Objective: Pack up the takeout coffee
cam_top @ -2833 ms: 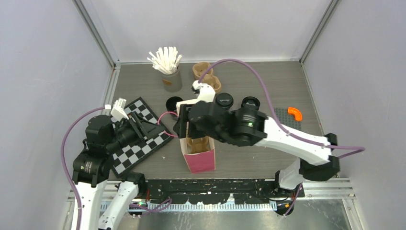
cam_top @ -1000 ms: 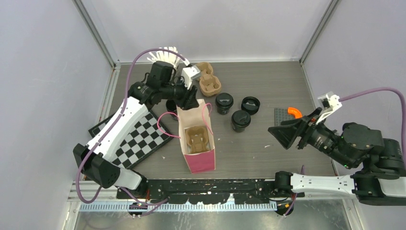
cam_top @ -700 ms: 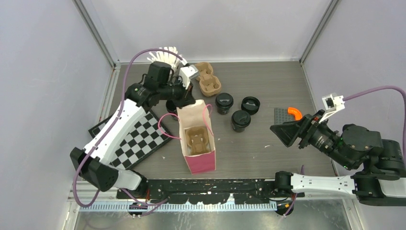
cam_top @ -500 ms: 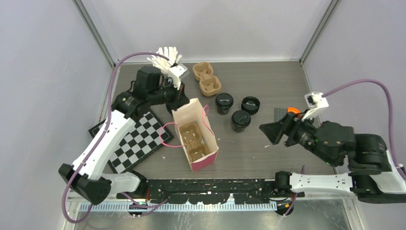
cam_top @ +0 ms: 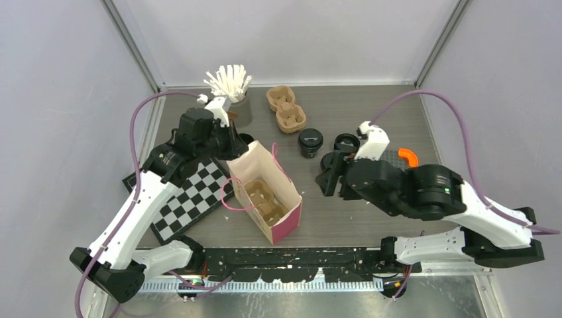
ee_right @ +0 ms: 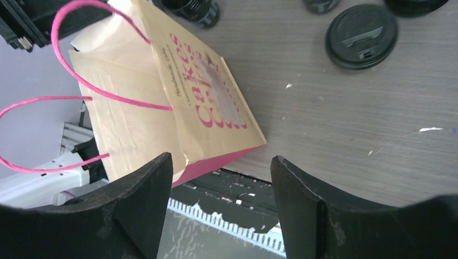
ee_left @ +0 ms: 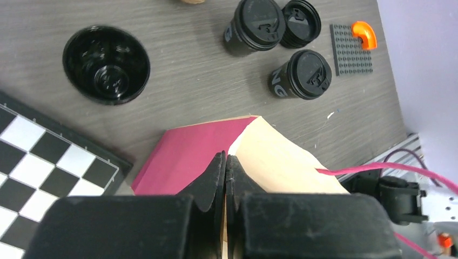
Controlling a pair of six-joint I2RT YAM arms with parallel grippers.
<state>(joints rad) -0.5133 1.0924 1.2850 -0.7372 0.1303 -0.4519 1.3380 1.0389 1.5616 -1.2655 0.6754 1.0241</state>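
Observation:
My left gripper (cam_top: 230, 147) (ee_left: 226, 163) is shut on the back rim of the pink and kraft paper bag (cam_top: 255, 164) (ee_left: 281, 162) (ee_right: 162, 102), which leans over. A brown carrier (cam_top: 263, 202) lies inside the bag. A lidded black cup (cam_top: 309, 141) (ee_left: 256, 24) stands behind the bag, with a black lid (cam_top: 346, 142) (ee_left: 302, 21) beside it. Another lidded cup (ee_left: 307, 74) (ee_right: 361, 36) sits mostly under my right arm in the top view. An open black cup (ee_left: 106, 65) stands left of the bag. My right gripper (cam_top: 329, 179) (ee_right: 220, 164) hangs open and empty just right of the bag.
A grey cup of white sticks (cam_top: 232, 93) and a second brown carrier (cam_top: 286, 109) stand at the back. A chessboard (cam_top: 192, 199) (ee_left: 32, 162) lies left of the bag. An orange piece (cam_top: 409, 157) (ee_left: 363, 33) sits on a grey baseplate (ee_left: 351, 56) at the right.
My left gripper closed on the bag's rim and pulled it back to the left, tilting the bag. My right arm swung in from the far right to beside the bag.

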